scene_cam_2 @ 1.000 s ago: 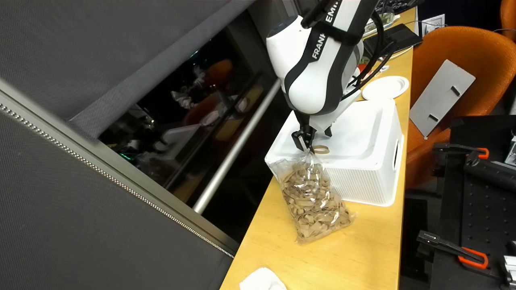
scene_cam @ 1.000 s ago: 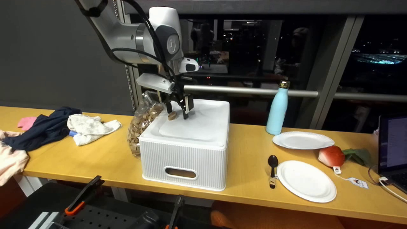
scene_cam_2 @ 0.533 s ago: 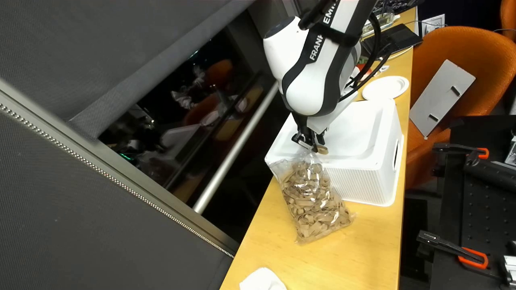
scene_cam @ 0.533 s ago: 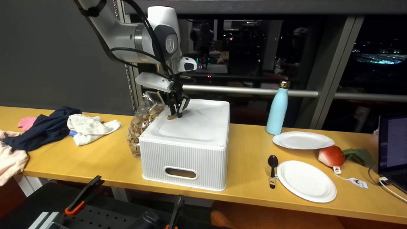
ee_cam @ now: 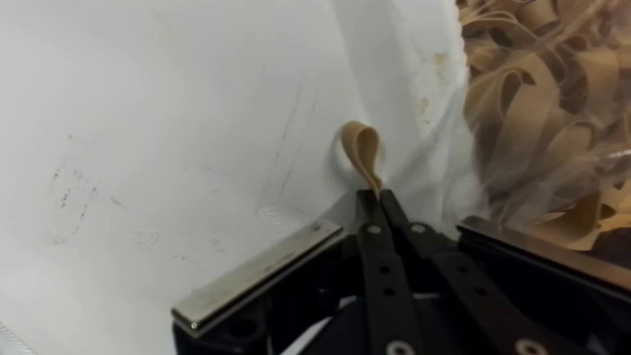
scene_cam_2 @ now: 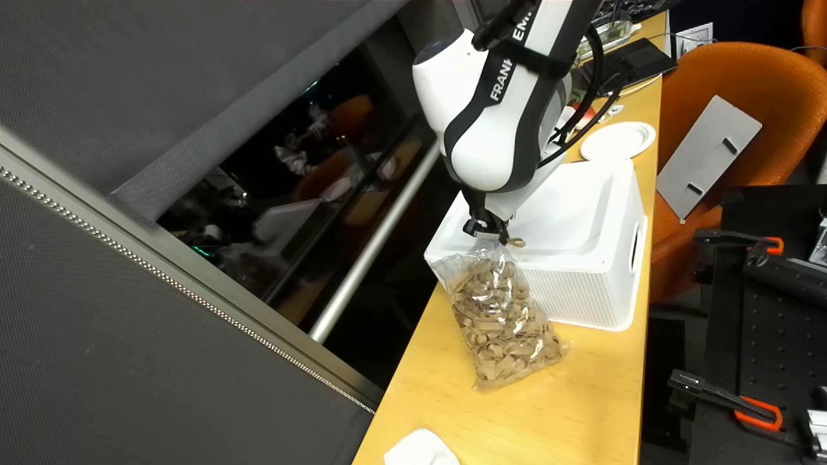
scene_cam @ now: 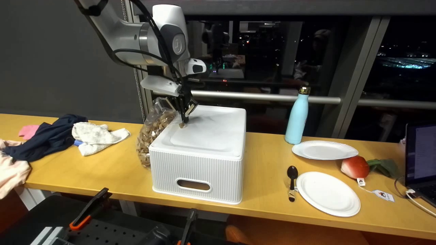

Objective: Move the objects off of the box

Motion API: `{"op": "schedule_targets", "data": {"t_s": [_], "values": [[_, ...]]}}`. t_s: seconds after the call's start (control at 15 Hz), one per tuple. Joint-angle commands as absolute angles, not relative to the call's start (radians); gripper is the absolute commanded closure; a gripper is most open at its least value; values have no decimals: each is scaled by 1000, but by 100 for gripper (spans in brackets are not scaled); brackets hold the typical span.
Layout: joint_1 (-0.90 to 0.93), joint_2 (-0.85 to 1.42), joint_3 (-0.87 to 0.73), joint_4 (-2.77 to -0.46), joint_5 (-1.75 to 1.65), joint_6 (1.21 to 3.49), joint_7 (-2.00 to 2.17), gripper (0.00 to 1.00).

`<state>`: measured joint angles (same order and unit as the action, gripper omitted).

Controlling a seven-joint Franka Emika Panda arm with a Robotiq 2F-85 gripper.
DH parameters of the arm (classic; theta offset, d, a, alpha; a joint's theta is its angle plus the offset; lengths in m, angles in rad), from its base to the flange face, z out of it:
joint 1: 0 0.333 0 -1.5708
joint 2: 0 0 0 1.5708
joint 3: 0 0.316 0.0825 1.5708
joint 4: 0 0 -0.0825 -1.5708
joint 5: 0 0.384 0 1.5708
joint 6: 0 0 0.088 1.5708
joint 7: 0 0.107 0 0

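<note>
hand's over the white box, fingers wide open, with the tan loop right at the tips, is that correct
Not wide open: the wrist view shows the hand pinched shut on the tan loop, at its tips, over the white box.

Band (ee_cam: 362, 150) sits between the jaws of the gripper (ee_cam: 377, 195), looped end past them. Box (scene_cam: 204, 170) below the jaws, on table (scene_cam: 267, 170); band touching it or not, can't tell. In an exterior view: bag (scene_cam: 153, 136) just left of the jaws, alongside box; towel (scene_cam: 98, 136), then cloth heap (scene_cam: 41, 143), farther left. Right of the jaws: bottle (scene_cam: 297, 119), rear plate (scene_cam: 325, 150), vegetable (scene_cam: 355, 166), laptop (scene_cam: 420, 153) farthest. Right and in front of the jaws: spoon (scene_cam: 292, 182), front plate (scene_cam: 328, 194).
</note>
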<state>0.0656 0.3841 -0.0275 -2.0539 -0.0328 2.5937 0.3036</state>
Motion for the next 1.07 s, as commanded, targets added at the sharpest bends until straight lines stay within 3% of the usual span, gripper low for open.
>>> {"op": "schedule_targets", "data": {"t_s": [0.0, 1.0], "values": [[104, 334, -39, -2068, -56, 2549, 322, 99], [132, 258, -65, -2062, -249, 2497, 400, 99]]}}
